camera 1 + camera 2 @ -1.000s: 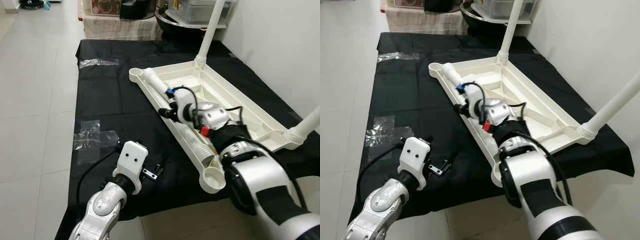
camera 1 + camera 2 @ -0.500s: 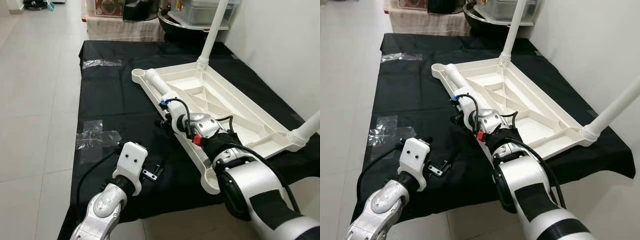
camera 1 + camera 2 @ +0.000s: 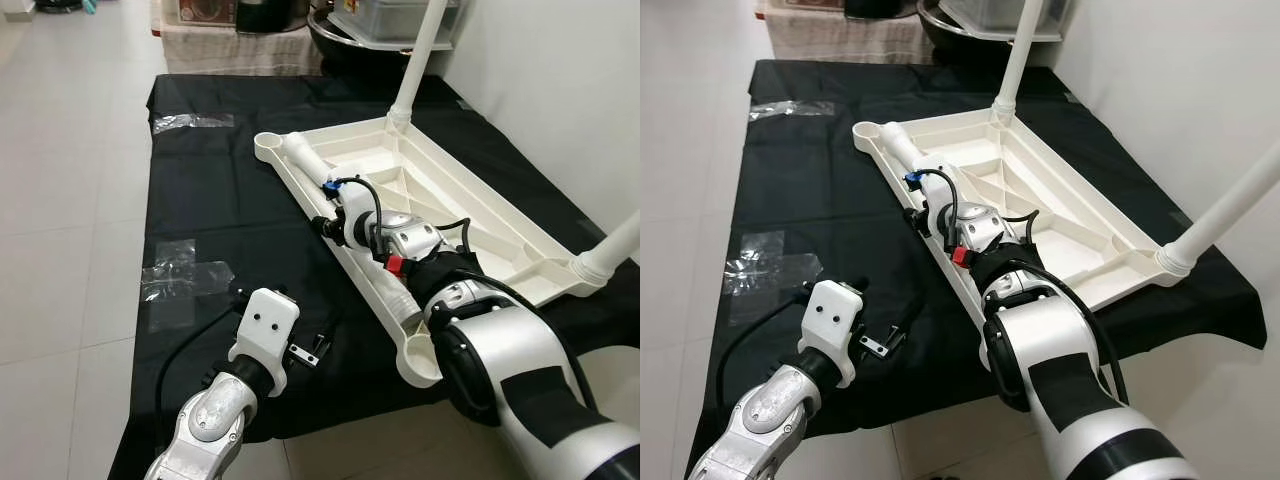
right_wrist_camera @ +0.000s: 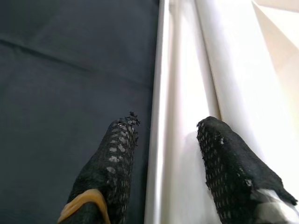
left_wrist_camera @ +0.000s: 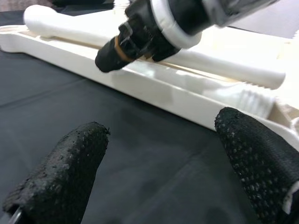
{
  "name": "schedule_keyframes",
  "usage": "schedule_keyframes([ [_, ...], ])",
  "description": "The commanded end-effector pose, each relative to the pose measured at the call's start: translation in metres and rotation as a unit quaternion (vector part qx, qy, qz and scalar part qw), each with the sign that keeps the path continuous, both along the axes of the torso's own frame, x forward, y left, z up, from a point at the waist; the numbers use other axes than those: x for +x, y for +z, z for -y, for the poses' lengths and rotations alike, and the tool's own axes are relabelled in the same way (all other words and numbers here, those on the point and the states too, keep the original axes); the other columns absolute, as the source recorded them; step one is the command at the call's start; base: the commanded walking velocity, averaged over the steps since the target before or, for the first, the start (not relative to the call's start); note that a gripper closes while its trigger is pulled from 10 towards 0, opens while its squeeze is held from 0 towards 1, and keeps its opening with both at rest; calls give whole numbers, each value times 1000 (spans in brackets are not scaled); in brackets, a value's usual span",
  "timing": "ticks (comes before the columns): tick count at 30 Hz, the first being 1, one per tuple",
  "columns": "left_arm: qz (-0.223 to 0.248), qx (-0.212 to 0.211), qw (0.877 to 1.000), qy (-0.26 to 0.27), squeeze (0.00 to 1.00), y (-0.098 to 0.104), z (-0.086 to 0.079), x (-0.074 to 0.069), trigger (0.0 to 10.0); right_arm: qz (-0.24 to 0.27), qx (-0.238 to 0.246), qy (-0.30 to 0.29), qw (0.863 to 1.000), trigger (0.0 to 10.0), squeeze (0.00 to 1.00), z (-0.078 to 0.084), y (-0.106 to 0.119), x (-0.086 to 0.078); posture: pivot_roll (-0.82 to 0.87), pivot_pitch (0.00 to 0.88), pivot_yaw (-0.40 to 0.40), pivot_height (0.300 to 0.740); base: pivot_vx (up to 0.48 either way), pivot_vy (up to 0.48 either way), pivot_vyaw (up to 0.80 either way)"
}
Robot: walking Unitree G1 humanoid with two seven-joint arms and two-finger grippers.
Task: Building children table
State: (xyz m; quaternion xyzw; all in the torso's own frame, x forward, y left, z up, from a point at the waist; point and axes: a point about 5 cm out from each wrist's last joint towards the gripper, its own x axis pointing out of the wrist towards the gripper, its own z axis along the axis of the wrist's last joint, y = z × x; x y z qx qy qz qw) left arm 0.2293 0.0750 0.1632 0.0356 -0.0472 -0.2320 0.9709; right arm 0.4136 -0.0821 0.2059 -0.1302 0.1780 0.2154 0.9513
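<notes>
Right wrist view: the right gripper (image 4: 163,154), fingers parted, straddles the tabletop rim (image 4: 156,116) beside the loose leg (image 4: 224,70).

Upturned tabletop (image 3: 470,215) lies on cloth-covered table (image 3: 220,230), toward 2 o'clock. Loose leg (image 3: 330,190) lies along its 9 o'clock rim. Two legs stand upright at 12 (image 3: 420,55) and 3 o'clock (image 3: 612,250) corners. Plastic wrap (image 3: 180,280) at 9 o'clock.
</notes>
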Motion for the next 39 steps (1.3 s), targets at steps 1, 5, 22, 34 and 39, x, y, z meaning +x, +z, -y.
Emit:
schedule_keyframes([
  [1,-9,2,1000,-1,0,-1,3,-5,10000,-20,-7,-8,1000,10000,0,1,-16,-4,17,188,-167,740,0,0,0],
  [5,-10,-3,1000,-2,0,1,4,-9,10000,-30,-6,-7,999,10000,0,-3,-22,-6,18,201,-172,740,0,0,0],
  [22,-19,-5,1000,-2,0,2,7,-13,10000,-39,-4,50,998,10000,0,-38,-22,-13,16,229,-194,740,0,0,0],
  [34,-16,-9,1000,8,0,7,5,-16,10000,-51,-45,101,993,0,0,-25,-29,-14,1,264,-204,740,0,0,0],
  [39,-14,-8,1000,8,0,8,6,-12,10000,-56,-55,129,989,0,0,-18,-28,-14,-3,261,-202,740,0,0,0],
])
